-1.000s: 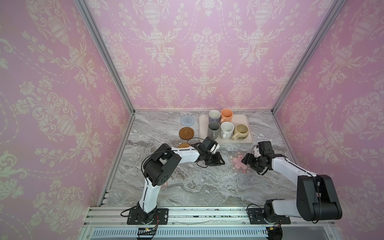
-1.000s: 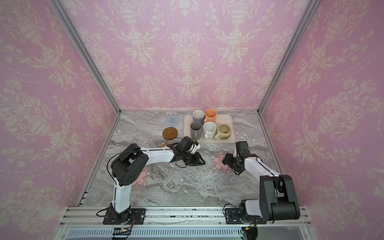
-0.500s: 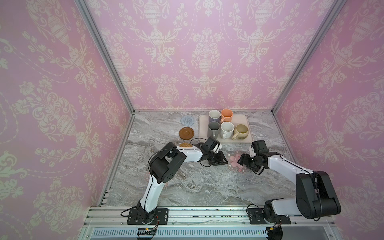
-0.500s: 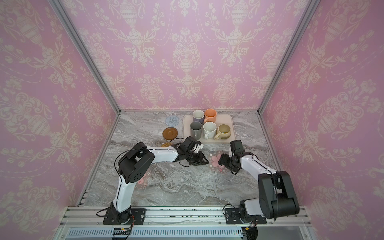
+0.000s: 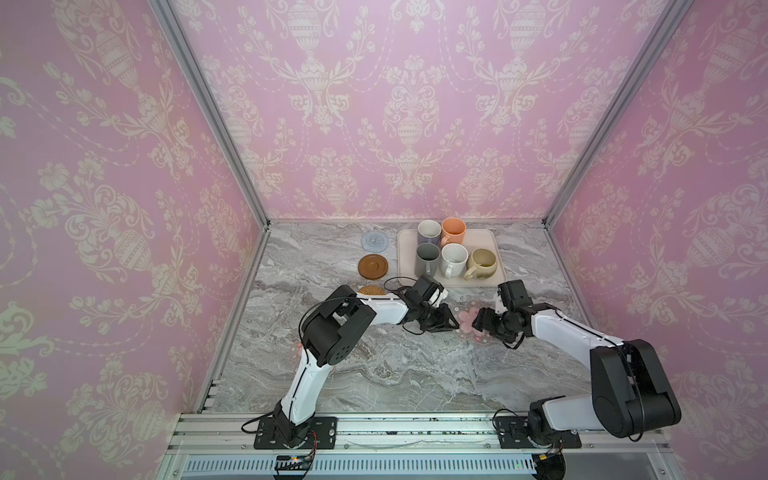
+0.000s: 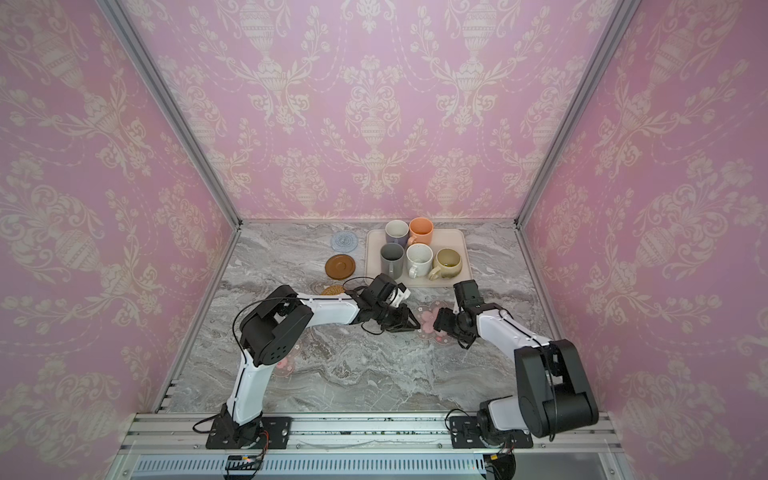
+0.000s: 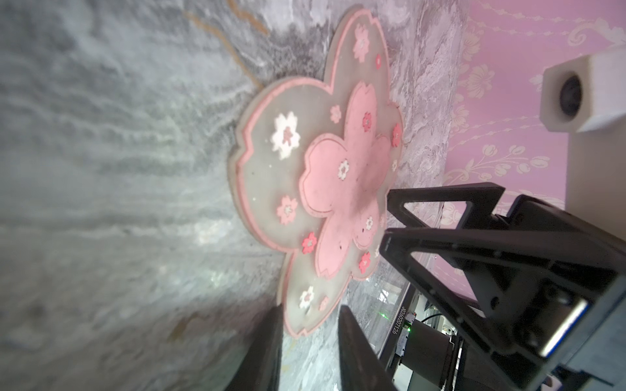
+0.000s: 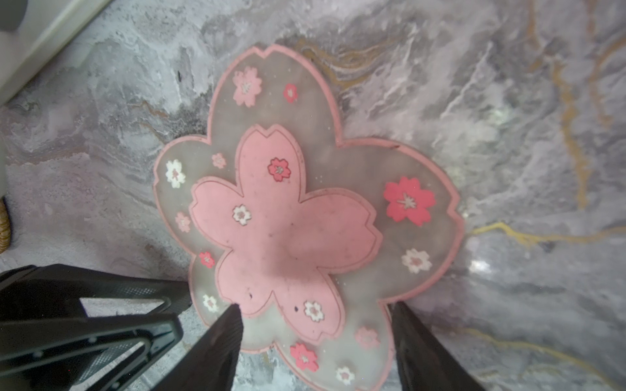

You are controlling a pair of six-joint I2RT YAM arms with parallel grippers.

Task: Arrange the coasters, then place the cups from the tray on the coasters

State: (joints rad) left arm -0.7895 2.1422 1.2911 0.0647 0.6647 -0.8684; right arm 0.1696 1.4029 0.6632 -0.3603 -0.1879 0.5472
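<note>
A clear flower-shaped coaster with pink blossoms (image 5: 471, 323) (image 6: 428, 320) (image 7: 318, 189) (image 8: 288, 220) lies on the marble between both grippers. My left gripper (image 5: 452, 325) (image 7: 310, 311) is turned sideways and narrowly open, with one petal tip between its fingers and a gap showing. My right gripper (image 5: 480, 323) (image 8: 315, 309) stands open, its fingers straddling the opposite petal. The other coasters are light-blue (image 5: 375, 241), brown (image 5: 373, 266) and rattan (image 5: 372, 289), the last partly behind the left arm. A second flower coaster (image 6: 284, 363) lies under the left arm. Several cups stand on the tray (image 5: 486, 241).
The tray's near rim is just behind both grippers. The cups are lavender (image 5: 429, 232), orange (image 5: 454, 231), dark grey (image 5: 428, 257), speckled white (image 5: 454, 259) and beige-yellow (image 5: 482, 262). Pink patterned walls close in three sides, and the arm bases sit on the front rail.
My right gripper has moved left together with the flower coaster, staying over its right petal. The left gripper has moved right to the coaster's left edge.
</note>
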